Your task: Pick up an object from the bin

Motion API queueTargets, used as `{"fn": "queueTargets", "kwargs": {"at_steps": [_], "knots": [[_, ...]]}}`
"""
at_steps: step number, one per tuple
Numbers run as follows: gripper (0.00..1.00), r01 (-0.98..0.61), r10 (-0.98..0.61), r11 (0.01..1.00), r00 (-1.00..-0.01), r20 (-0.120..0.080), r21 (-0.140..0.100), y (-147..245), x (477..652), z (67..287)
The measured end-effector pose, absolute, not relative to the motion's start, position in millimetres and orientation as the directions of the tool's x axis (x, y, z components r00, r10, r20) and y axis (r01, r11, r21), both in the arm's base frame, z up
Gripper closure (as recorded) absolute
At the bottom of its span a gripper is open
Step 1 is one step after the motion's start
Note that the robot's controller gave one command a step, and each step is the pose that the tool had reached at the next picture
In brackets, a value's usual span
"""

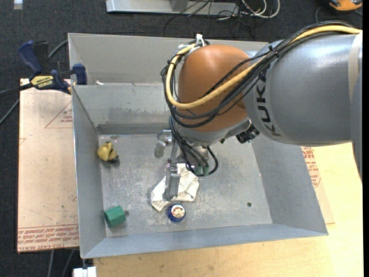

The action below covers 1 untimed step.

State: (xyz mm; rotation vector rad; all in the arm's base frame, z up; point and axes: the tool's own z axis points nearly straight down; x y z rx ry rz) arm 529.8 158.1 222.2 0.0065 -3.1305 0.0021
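My gripper (171,190) hangs under the arm's wrist in the middle of the bin, its tip down on a crumpled white wrapper (187,185) with dark print. The tip rests on the wrapper's left part. Just in front of the wrapper lies a small round blue cap (176,212) with a pale, shiny centre, a short way below the gripper's tip. Whether the wrapper is gripped cannot be made out.
A green block (115,215) sits in the bin's near left corner. A yellow lump (106,152) lies by the left wall further back. The arm and its orange cover hang over the bin's back and right parts.
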Motion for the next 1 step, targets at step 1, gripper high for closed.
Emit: {"fn": "queueTargets", "kwargs": {"at_steps": [1], "knots": [[1.0, 0.001, 0.001, 1.0, -1.0, 0.004, 0.0, 156.8, 531.5, 226.5]]}}
